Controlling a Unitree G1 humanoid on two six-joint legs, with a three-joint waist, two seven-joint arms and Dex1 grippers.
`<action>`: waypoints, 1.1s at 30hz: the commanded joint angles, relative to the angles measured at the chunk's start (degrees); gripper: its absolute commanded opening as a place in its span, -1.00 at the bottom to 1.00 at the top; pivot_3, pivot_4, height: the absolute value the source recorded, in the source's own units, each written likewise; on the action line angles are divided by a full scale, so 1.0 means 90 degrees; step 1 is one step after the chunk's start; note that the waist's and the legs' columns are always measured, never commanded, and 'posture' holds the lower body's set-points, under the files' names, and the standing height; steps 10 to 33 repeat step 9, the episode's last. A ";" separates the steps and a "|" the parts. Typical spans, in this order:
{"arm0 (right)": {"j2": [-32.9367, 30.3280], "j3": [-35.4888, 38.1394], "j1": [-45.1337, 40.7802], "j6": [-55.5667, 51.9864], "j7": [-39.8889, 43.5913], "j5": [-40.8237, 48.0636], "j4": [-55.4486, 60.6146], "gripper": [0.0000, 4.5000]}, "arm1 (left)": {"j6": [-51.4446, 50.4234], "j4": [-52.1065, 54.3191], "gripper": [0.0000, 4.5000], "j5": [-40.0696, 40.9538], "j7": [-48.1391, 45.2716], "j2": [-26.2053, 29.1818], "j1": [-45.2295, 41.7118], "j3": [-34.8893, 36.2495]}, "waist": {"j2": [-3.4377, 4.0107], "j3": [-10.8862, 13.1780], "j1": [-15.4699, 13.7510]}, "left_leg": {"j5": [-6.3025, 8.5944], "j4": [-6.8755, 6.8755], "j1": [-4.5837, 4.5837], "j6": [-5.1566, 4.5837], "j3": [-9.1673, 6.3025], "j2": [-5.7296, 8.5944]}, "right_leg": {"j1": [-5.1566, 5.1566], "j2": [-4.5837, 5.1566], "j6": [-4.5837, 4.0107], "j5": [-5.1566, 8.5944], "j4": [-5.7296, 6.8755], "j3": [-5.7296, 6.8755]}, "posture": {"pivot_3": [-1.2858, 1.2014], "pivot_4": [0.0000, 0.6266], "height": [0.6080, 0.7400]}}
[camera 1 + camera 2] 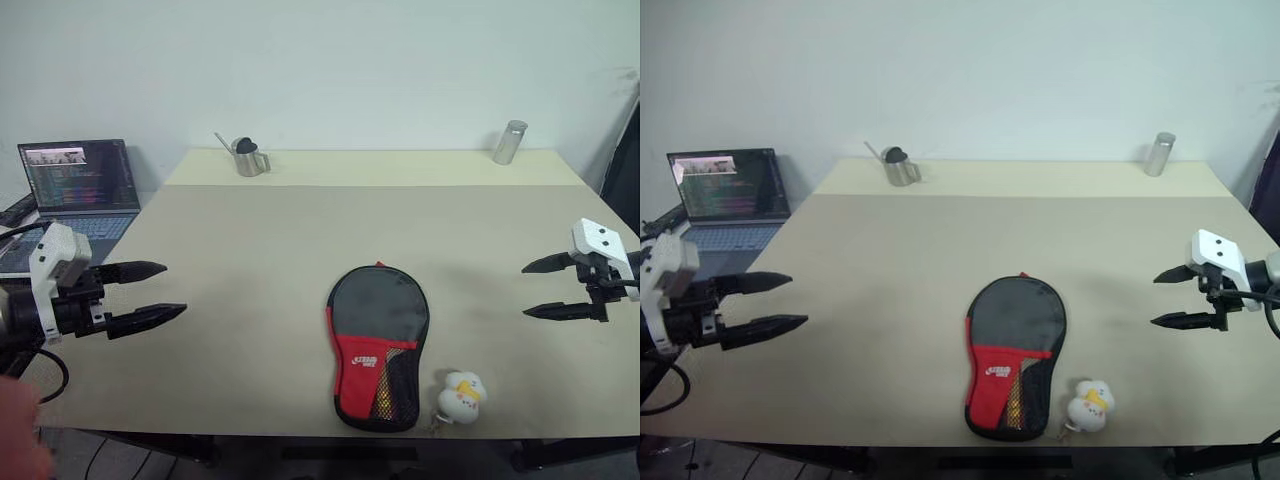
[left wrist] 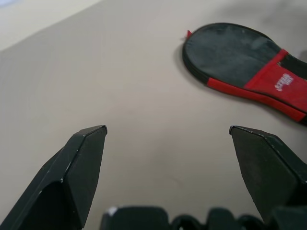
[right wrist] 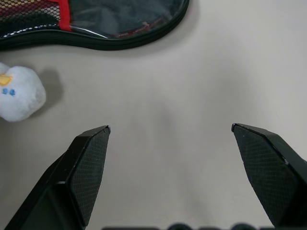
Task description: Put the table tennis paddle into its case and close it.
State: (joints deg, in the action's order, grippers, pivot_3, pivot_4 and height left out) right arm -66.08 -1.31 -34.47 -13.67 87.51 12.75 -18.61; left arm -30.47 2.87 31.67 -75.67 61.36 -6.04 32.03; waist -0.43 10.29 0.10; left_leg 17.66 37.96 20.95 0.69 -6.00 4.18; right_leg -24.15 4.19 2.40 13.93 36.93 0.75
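At the bench's (image 1: 250,240) near edge, about six o'clock, the case (image 1: 378,345) lies flat and looks shut, its duck charm (image 1: 461,395) just beside it toward four o'clock; being soft, light fabric that will likely sag, I would pinch it at a stiff rim or the zip. The left pincer (image 1: 150,293) at nine o'clock and the right pincer (image 1: 545,287) at three o'clock both hover well apart from it, jaws spread wide and empty. Farther off, a metal cup (image 1: 248,158) stands at eleven o'clock and a canister (image 1: 509,142) at one.

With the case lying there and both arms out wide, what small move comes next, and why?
Probably none beyond resting the arms: the case lies flat on the table and looks closed, no paddle showing outside it, the duck charm beside it. Left gripper and right gripper hang open and empty, well apart from it.
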 commanded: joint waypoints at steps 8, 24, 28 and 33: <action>0.0127 0.0066 0.0446 -0.0414 -0.0003 0.0243 0.1077 0.99 | 0.0008 0.0142 1.00 0.0106 0.0058 0.0272 0.0238 0.0465 | 0.0001 0.0004 0.0027 | 0.0001 0.0001 -0.0001 0.0000 0.0009 -0.0002 | -0.0004 0.0000 0.0000 0.0000 0.0002 -0.0007 | 0.03 -0.52 1.00; 0.0134 0.0055 0.0451 -0.0384 -0.0020 0.0219 0.1065 0.99 | 0.0008 0.0137 1.00 0.0084 0.0069 0.0293 0.0232 0.0480 | 0.0001 0.0004 0.0027 | 0.0001 0.0001 0.0000 0.0000 0.0008 -0.0002 | -0.0003 0.0000 0.0000 0.0000 0.0001 -0.0006 | 0.03 -0.52 1.00; 0.0134 0.0055 0.0451 -0.0384 -0.0020 0.0219 0.1065 0.99 | 0.0008 0.0137 1.00 0.0084 0.0069 0.0293 0.0232 0.0480 | 0.0001 0.0004 0.0027 | 0.0001 0.0001 0.0000 0.0000 0.0008 -0.0002 | -0.0003 0.0000 0.0000 0.0000 0.0001 -0.0006 | 0.03 -0.52 1.00; 0.0134 0.0055 0.0451 -0.0384 -0.0020 0.0219 0.1065 0.99 | 0.0008 0.0137 1.00 0.0084 0.0069 0.0293 0.0232 0.0480 | 0.0001 0.0004 0.0027 | 0.0001 0.0001 0.0000 0.0000 0.0008 -0.0002 | -0.0003 0.0000 0.0000 0.0000 0.0001 -0.0006 | 0.03 -0.52 1.00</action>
